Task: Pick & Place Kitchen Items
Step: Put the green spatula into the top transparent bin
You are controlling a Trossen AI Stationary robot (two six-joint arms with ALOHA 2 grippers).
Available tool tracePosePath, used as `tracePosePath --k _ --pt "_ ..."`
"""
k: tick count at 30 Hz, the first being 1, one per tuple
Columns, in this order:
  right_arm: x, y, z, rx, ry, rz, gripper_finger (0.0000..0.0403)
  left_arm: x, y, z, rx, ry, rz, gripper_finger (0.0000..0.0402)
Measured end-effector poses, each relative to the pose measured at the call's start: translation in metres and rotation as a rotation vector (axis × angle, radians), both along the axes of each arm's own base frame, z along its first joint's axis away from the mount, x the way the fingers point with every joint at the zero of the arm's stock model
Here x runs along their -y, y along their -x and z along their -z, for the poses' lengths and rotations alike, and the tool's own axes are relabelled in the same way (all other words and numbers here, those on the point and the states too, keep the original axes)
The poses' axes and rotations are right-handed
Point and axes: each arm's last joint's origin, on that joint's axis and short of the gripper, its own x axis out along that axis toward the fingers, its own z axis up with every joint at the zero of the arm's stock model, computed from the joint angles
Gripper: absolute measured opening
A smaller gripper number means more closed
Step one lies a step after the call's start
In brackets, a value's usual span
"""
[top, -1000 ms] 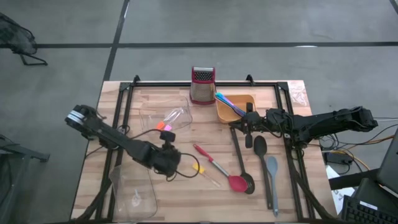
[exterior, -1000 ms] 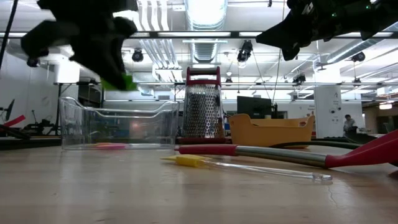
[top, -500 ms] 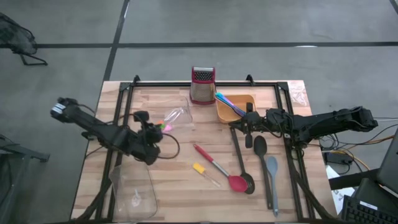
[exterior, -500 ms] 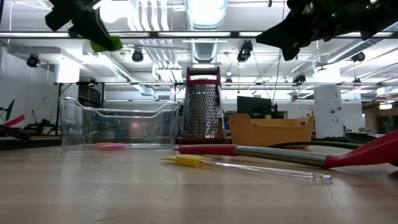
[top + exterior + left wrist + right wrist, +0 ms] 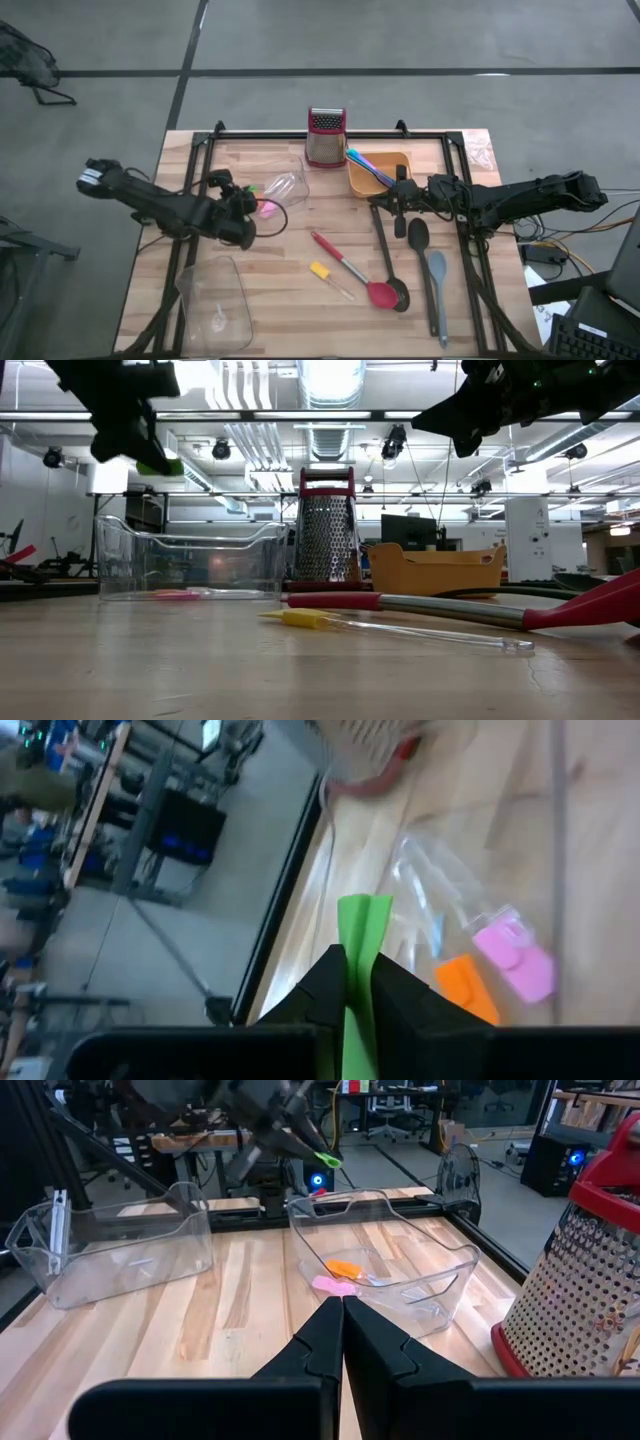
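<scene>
My left gripper (image 5: 247, 199) is shut on a small green piece (image 5: 362, 920), which the right wrist view also shows as a green piece (image 5: 328, 1158). It hangs above the left end of a clear tub (image 5: 285, 188). A pink piece (image 5: 512, 957) and an orange piece (image 5: 463, 982) lie on the tub's floor. My right gripper (image 5: 398, 196) is shut on nothing. It stays above the table beside the orange tray (image 5: 392, 160). A yellow piece (image 5: 319, 270) lies on the table. My left gripper pinches the green piece's lower part (image 5: 352, 982) between its two fingers. The forked free end (image 5: 364, 906) sticks out past the fingertips. The fingers come slanting down from the table's left. The piece is lifted clear, above the tub.
A red spatula (image 5: 352, 272), two black spoons (image 5: 386, 255) and a grey spoon (image 5: 437, 285) lie right of centre. The steel grater (image 5: 325, 137) stands at the far edge. A second clear tub (image 5: 216, 308) sits at the near left. Blue and purple sticks (image 5: 362, 160) lie in the orange tray.
My left gripper has carried the green piece from the table's middle toward the far and left edges, up to the clear tub. It rose a little and rolled as it went, staying shut on the piece.
</scene>
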Motion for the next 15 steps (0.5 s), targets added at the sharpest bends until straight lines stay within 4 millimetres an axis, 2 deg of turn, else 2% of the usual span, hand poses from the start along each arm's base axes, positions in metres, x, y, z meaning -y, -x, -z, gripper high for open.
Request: tracePosePath --k 7,15 --pt "0.000 0.000 0.000 0.000 0.000 0.000 0.0008 -0.021 -0.007 0.017 0.003 0.019 -0.083 0.0032" --pt "0.000 0.000 0.000 0.000 0.000 0.000 0.0008 -0.046 -0.017 0.032 0.031 0.133 -0.112 0.0031"
